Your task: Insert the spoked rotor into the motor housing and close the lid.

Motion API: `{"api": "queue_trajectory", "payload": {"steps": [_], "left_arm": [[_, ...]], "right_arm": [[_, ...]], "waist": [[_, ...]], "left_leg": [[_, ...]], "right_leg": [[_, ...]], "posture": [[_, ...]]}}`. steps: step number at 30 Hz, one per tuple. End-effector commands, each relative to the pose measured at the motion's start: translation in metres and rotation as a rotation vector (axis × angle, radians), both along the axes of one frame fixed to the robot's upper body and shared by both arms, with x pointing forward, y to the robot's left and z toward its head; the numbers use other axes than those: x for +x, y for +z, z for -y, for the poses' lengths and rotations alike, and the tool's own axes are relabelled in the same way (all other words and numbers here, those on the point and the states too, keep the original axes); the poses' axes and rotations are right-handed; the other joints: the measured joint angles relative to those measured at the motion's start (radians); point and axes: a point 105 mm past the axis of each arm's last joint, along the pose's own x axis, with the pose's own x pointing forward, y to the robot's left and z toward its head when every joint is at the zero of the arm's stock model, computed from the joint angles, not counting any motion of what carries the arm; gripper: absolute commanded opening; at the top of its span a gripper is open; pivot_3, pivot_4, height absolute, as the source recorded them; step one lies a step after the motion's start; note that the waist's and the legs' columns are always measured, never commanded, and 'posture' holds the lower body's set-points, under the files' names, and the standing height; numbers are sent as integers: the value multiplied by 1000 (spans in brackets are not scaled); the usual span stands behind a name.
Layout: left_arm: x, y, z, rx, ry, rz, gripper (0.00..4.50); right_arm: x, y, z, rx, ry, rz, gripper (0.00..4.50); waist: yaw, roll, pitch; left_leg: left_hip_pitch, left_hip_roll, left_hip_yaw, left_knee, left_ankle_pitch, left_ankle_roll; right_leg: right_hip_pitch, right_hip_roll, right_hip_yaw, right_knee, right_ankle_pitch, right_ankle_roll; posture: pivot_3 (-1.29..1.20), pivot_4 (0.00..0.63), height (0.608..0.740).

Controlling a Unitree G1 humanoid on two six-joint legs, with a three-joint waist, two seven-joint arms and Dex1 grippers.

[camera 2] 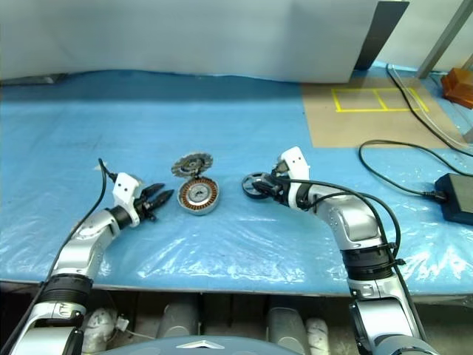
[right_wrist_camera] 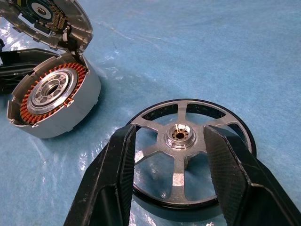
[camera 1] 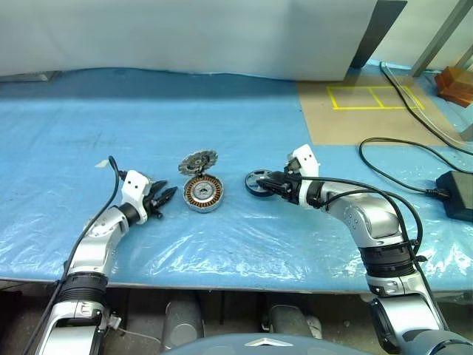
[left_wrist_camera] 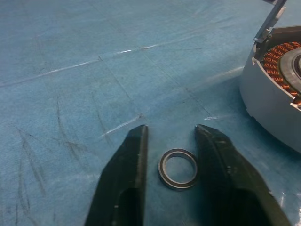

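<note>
- The motor housing [left_wrist_camera: 275,101] is cut off by the left wrist view's edge; just part of its grey wall and copper windings [left_wrist_camera: 281,56] shows.
- The lid [right_wrist_camera: 49,21], tilted up behind the housing, is cropped in the right wrist view.
- The spoked rotor [right_wrist_camera: 188,150] has parts of its sides hidden behind the right gripper's fingers [right_wrist_camera: 115,183].
- The power brick [camera 1: 457,194] is cut off at the head view's edge.
</note>
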Motion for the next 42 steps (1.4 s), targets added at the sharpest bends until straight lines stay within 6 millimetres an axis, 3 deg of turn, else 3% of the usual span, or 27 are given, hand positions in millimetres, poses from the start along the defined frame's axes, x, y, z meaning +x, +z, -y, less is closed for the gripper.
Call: {"api": "queue_trajectory", "payload": {"steps": [1,8,12,15,18,21,25,30,38,42], "left_arm": [[-15,-27,3,0,-34,-114,675],[-16,-22,-2,16,-31,-115,677],[-22,13,-3,-33,-74,-2,677],[-42,40,9,-56,-186,50,677],[-61,39,18,-1,-296,-35,677],[-55,48,24,24,-302,6,677],[-45,65,52,2,-357,82,677],[-39,63,74,-10,-406,100,677],[-14,53,73,19,-313,159,677],[-18,50,80,7,-338,162,677]], "right_arm": [[1,5,-2,9,3,26,2382],[3,7,-2,8,8,32,2382],[-6,14,-6,27,76,54,2382],[-11,19,-6,51,104,57,2382],[-7,15,1,33,73,53,2382],[-5,15,2,32,65,51,2382],[-4,14,1,27,64,52,2382],[-8,27,1,80,86,83,2382],[-11,29,5,74,61,89,2382],[-12,26,10,61,46,84,2382]], "waist": [[0,1,0],[-1,2,-1],[-3,1,-1],[-2,0,0],[0,0,0],[1,1,0],[0,0,0],[-5,0,0],[-1,0,0],[0,0,0]], "left_leg": [[0,0,0,0,0,0],[0,0,0,0,0,0],[0,0,0,-1,0,0],[-3,1,1,-3,0,0],[-3,1,1,-5,0,0],[-3,0,1,-5,0,0],[-3,0,2,-3,0,0],[-3,0,2,-4,0,0],[-3,0,2,-4,0,0],[-3,0,2,-3,0,0]], "right_leg": [[0,0,0,0,0,0],[0,0,0,0,-2,-3],[0,0,0,-1,-2,-3],[-3,1,0,-2,0,0],[-4,1,-1,-3,0,0],[-4,0,-1,-3,-2,-3],[-3,0,0,-4,-2,-3],[-3,1,0,-3,0,0],[-3,1,0,-3,0,1],[-3,0,0,-2,0,1]], "posture": [[0,150,740],[0,150,740],[0,150,740],[0,150,740],[0,150,740],[0,150,740],[0,150,740],[0,150,740],[0,150,740],[0,150,740]]}}
